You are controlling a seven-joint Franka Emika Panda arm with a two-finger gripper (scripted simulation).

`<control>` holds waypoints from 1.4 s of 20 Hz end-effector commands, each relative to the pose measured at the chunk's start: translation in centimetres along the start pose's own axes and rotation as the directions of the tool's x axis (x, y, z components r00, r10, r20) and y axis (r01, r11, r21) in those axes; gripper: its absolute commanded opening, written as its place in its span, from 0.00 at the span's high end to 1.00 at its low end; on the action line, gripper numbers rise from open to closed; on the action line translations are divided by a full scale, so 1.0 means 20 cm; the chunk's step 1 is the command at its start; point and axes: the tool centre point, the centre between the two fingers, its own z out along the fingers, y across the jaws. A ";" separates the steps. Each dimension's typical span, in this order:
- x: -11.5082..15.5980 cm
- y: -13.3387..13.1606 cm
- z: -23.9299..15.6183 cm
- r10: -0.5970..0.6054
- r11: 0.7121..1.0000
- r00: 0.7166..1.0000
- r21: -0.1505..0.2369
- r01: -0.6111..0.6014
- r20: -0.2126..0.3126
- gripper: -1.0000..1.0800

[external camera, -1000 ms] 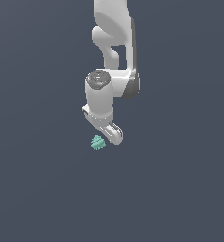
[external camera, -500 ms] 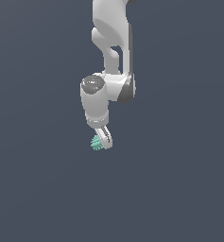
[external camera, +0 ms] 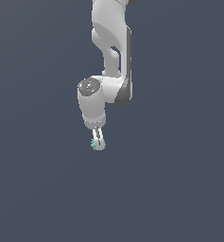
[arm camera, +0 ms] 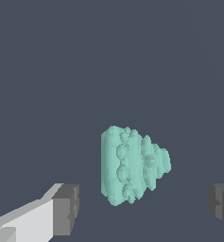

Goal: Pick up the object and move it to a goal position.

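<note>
The object (arm camera: 132, 165) is a small mint-green ridged cone lying on its side on the dark grey floor. In the wrist view it sits between and just beyond the two dark finger pads (arm camera: 66, 210), which stand wide apart and clear of it. My gripper (arm camera: 143, 208) is open. In the exterior view the gripper (external camera: 99, 144) points straight down with its fingers seen edge-on. Only a sliver of the object (external camera: 93, 143) shows beside the fingertips, on the exterior view's left.
The white arm (external camera: 111, 47) comes down from the top of the exterior view. A plain dark grey floor (external camera: 179, 189) surrounds it, with nothing else on it.
The gripper has turned about its axis and dropped lower toward the exterior view's left. Its fingers now stand over the object, hiding most of it. The object has not moved.
</note>
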 end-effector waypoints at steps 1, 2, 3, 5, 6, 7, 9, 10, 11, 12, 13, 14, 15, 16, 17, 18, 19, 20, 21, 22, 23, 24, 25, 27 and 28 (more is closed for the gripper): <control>0.01 0.01 0.01 0.034 0.999 0.999 0.000 -0.034 0.000 0.04; 0.01 0.01 0.01 0.043 0.999 0.999 0.000 -0.043 0.000 0.04; 0.01 0.01 0.01 0.051 0.999 0.999 0.000 -0.051 0.000 0.04; 0.02 0.01 0.02 0.061 0.998 0.998 0.000 -0.061 -0.001 0.04; 0.02 0.01 0.02 0.063 0.998 0.998 0.000 -0.063 -0.001 0.04; 0.02 0.01 0.02 0.064 0.998 0.998 0.000 -0.064 -0.001 0.04; 0.02 0.01 0.02 0.059 0.998 0.998 0.000 -0.059 -0.001 0.04; 0.01 0.01 0.02 0.059 0.998 0.998 0.000 -0.059 -0.001 0.04; 0.02 0.01 0.03 0.059 0.998 0.998 0.000 -0.059 -0.001 0.04; 0.01 0.01 0.04 0.059 0.998 0.998 0.000 -0.059 -0.001 0.04; 0.02 0.01 0.06 0.060 0.998 0.998 0.000 -0.060 -0.001 0.04; 0.02 0.01 0.08 0.061 0.998 0.998 0.000 -0.061 -0.001 0.04; 0.02 0.01 0.11 0.061 0.998 0.998 0.000 -0.061 -0.001 0.04; 0.02 0.01 0.13 0.062 0.998 0.998 0.000 -0.062 -0.001 0.04; 0.02 0.02 0.16 0.063 0.998 0.998 0.000 -0.063 -0.001 0.04; 0.02 0.02 0.19 0.063 0.998 0.998 0.000 -0.063 -0.001 0.04; 0.02 0.02 0.21 0.064 0.998 0.998 0.000 -0.064 -0.001 0.04; 0.02 0.02 0.23 0.064 0.998 0.998 0.000 -0.064 -0.001 0.04; 0.02 0.02 0.24 0.064 0.998 0.998 0.000 -0.064 -0.001 0.04; 0.02 0.01 0.25 0.064 0.998 0.998 0.000 -0.064 -0.001 0.04; 0.02 0.01 0.26 0.064 0.998 0.998 0.000 -0.064 -0.001 0.04; 0.02 0.01 0.27 0.064 0.998 0.998 0.000 -0.064 -0.001 0.04; 0.02 0.01 0.27 0.064 0.998 0.998 0.000 -0.064 -0.001 0.04; 0.02 0.01 0.27 0.064 0.998 0.998 0.000 -0.064 -0.001 1.00; 0.02 0.01 0.27 0.064 0.998 0.998 0.000 -0.064 -0.001 1.00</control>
